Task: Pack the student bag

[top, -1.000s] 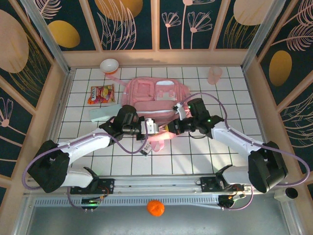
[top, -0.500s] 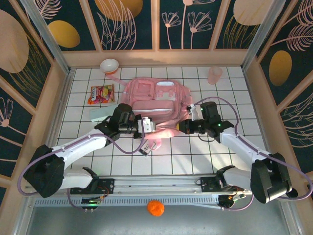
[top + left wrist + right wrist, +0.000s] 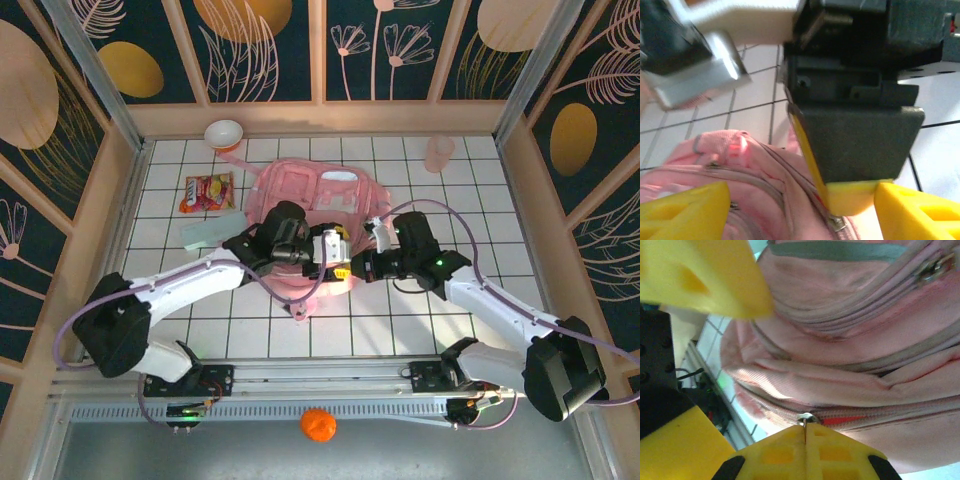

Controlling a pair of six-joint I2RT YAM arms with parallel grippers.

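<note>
Left end effector point(image 3: 330, 248), spread, meets the right end effector point(image 3: 352, 268) at the 6 o'clock edge of the student bag point(image 3: 300, 190), which runs toward 12 o'clock on the worktop point(image 3: 420, 320).

Left wrist: the bag lies at 7 o'clock.

Right wrist: pressed-together fingers point(image 3: 785, 455) pinch the zipper pull point(image 3: 805, 418), with the bag at 12 o'clock.

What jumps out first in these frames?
The pink student bag lies in the middle of the white tiled table. At its near edge the right gripper is shut on a zipper pull. The left gripper hangs open close beside it, over the bag.
</note>
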